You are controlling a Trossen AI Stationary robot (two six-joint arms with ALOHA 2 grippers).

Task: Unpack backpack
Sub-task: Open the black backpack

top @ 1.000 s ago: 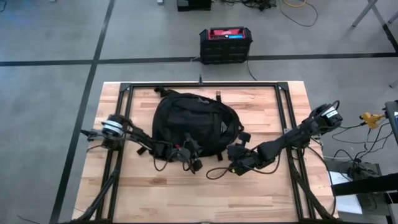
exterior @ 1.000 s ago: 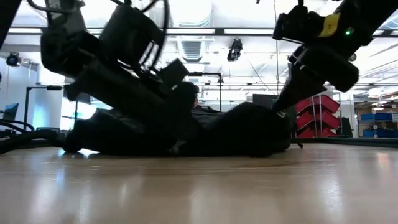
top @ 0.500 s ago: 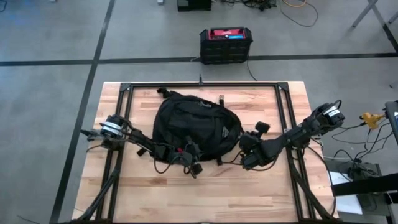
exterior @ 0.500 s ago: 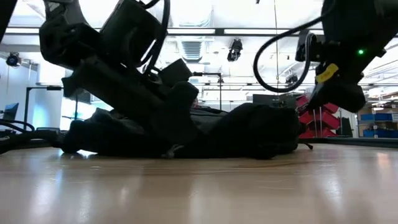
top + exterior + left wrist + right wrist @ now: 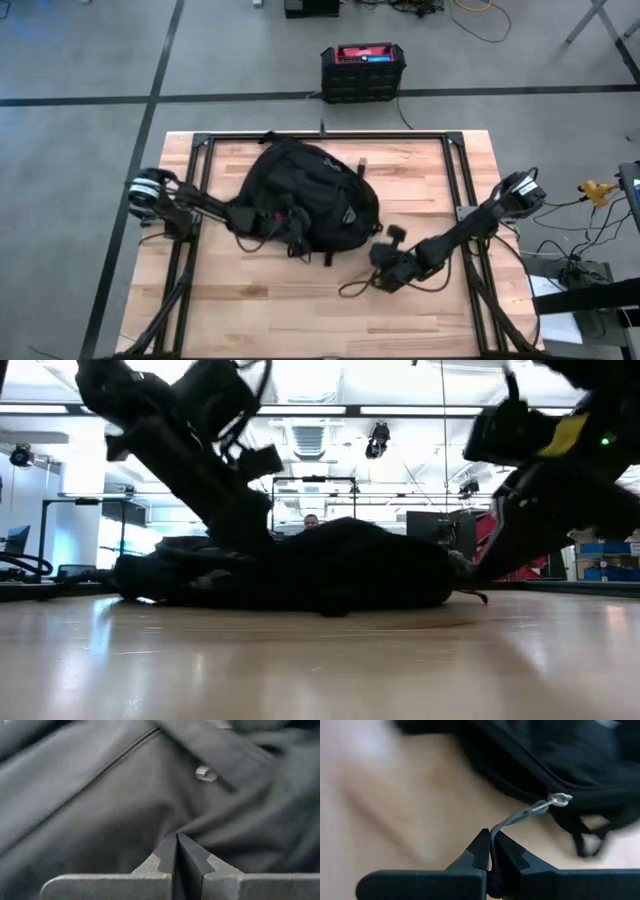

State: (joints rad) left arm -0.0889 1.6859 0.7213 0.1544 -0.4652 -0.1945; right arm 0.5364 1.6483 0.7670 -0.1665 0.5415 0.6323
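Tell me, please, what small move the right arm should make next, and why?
Probably keep drawing the zipper pull cord away from the backpack. The right gripper is shut on that cord, which runs taut to the metal zipper tab, while the left gripper pinches the fabric opposite, seemingly bracing the bag so the zip can slide.

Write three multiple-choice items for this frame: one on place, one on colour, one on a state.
1. Where does the large black fabric backpack lie?
A. On the floor
B. On the wooden table
C. On a shelf

2. What colour is the lid of the hard box beyond the table?
A. Red
B. Green
C. White

3. What does the right end effector hold?
A. Nothing
B. A buckle
C. The grey zip-pull cord

Answers:
1 B, the high view shows the backpack between the arms, the left end effector shut on its fabric.
2 A, its top shows red.
3 C, the right wrist view shows the fingers shut on the cord.
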